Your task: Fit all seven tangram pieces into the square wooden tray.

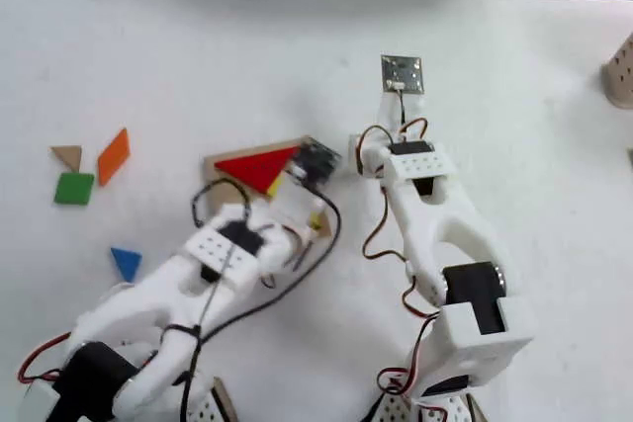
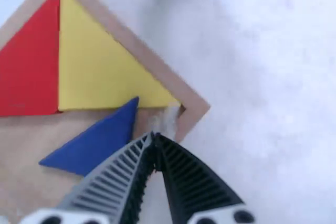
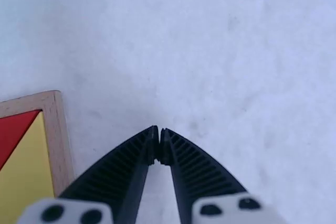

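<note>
While both stand closed and empty, left gripper (image 2: 154, 148) hangs over the tray (image 2: 191, 114) corner; blue triangle (image 2: 97, 140) lies just beside its tips, inside the tray, long axis slanting away from them, apex meeting yellow triangle (image 2: 100, 72), possibly not yet seated; right gripper (image 3: 159, 145) farther off, outside the rim

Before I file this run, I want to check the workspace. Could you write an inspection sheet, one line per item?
Surface: white table, no marks seen.
Job's things: wooden tray holds red triangle, yellow triangle, blue triangle; loose on the table: tan triangle, orange piece, green square, second blue triangle.
Clutter: nothing seen.
Grippers: left gripper shut over a tray corner; right gripper shut over bare table beside the tray.
Cables: black cable loops beside the left arm.
Surroundings: perforated beige object at the table's edge.
</note>
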Tool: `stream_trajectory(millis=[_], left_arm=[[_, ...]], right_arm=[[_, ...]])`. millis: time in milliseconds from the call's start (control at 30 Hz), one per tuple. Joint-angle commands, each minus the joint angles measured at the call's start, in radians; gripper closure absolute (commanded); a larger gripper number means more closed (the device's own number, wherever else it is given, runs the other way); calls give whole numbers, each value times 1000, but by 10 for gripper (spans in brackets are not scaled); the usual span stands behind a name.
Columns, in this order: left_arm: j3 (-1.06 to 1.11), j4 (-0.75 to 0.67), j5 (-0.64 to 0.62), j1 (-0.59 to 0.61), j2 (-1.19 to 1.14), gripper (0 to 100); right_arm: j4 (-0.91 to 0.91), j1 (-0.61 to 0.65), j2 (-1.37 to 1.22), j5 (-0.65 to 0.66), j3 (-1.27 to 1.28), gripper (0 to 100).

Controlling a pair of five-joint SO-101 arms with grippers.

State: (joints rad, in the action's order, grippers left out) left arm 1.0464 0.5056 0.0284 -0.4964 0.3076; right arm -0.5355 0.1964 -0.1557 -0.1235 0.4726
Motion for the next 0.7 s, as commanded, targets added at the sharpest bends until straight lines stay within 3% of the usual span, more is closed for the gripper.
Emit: stream_trajectory(millis=[0, 100, 300, 667], left_arm=[[49, -213, -55, -13, -1, 976], [49, -215, -147, 33, -2, 976], [32, -149, -155, 153, -2, 976], [11, -49, -153, 157, -1, 976]], right_arm=[[-5, 2, 58, -3, -9, 978], [-5, 5, 58, -3, -9, 978], [-5, 4, 58, -3, -8, 978], [-5, 4, 58, -3, -8, 978]])
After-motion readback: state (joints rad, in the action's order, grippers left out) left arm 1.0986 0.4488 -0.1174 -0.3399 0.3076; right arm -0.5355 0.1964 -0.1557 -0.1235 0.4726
